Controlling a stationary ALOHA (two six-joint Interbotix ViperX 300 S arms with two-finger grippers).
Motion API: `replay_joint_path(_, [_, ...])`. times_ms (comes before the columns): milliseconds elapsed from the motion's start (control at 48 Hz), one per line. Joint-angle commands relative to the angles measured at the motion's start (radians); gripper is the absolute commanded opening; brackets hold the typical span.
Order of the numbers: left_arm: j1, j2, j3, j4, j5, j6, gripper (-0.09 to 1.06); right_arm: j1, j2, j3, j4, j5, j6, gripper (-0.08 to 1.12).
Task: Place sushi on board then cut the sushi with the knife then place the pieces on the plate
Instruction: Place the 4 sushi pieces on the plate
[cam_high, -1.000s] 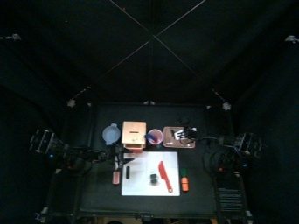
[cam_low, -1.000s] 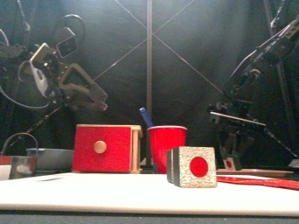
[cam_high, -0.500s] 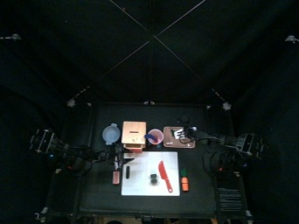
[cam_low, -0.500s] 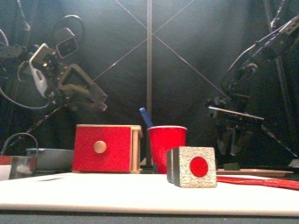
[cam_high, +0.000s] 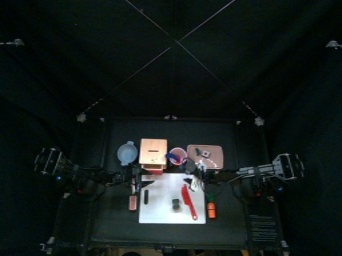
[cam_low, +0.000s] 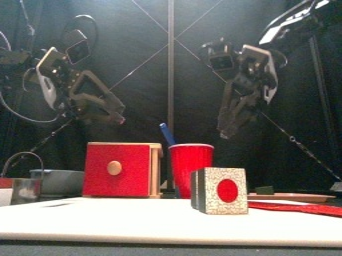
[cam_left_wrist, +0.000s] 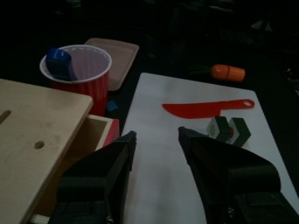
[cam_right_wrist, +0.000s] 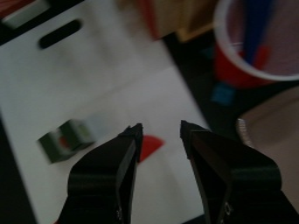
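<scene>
Sushi roll (cam_low: 221, 190) nearest, low centre of the front view, on the white cutting board (cam_low: 107, 218), red-centred end face toward the camera; long axis therefore judged front to back, a short dark bar low centre in the top view; probably light and hard, of blocks made to part under a blade; best steadied by its flat sides, not its ends.

Red knife (cam_high: 189, 199) just right of it on the same board, apart from it, lying flat; long axis up and down the top view, tilted a little; handle judged at the lower end, blade at the upper, though too small there to be sure; likely thin, stiff, light plastic, slippery on the board and low to get under; best pinched across the narrow handle, jaws set crosswise to the long axis.

Orange toy (cam_high: 210, 210) off the board's right edge, lower right.

Right gripper (cam_right_wrist: 160, 129) over the board's upper part in the top view, near the knife's upper end; jaws apart, clasping nothing.

Left gripper (cam_left_wrist: 156, 136) upper left of the front view, well above the table; likewise parted and empty.

Further back, red cup (cam_low: 191, 168) with a blue knife (cam_low: 166, 133); wooden box (cam_low: 123, 168) left of it; blue-grey bowl (cam_high: 127, 153) further left; pink tray (cam_high: 205, 155) right of the cup in the top view, beyond the board, the likely home for the cut pieces.
</scene>
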Motion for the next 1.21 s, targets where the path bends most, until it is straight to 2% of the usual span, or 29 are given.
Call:
replay_joint_path(21, [0.005, -0.009, -0.038, 0.003, -0.006, 0.003, 0.82, 0.067, 0.038, -0.103, 0.067, 0.072, -0.087, 0.78])
replay_joint_path(229, [0.006, -0.009, -0.057, 0.003, -0.006, 0.003, 0.82, 0.101, 0.138, -0.239, 0.327, 0.252, -0.451, 0.78])
replay_joint_path(417, [0.005, -0.011, -0.060, 0.005, -0.005, 0.003, 0.82, 0.092, 0.218, -0.302, 0.525, 0.273, -0.698, 0.77])
replay_joint_path(833, [0.000, -0.011, -0.037, 0.000, -0.006, 0.000, 0.82, 0.084, 0.334, -0.382, 0.500, 0.245, -0.759, 0.77])
replay_joint_path(1208, [0.002, -0.009, -0.028, -0.009, -0.006, 0.000, 0.82, 0.084, 0.362, -0.391, 0.511, 0.252, -0.767, 0.77])
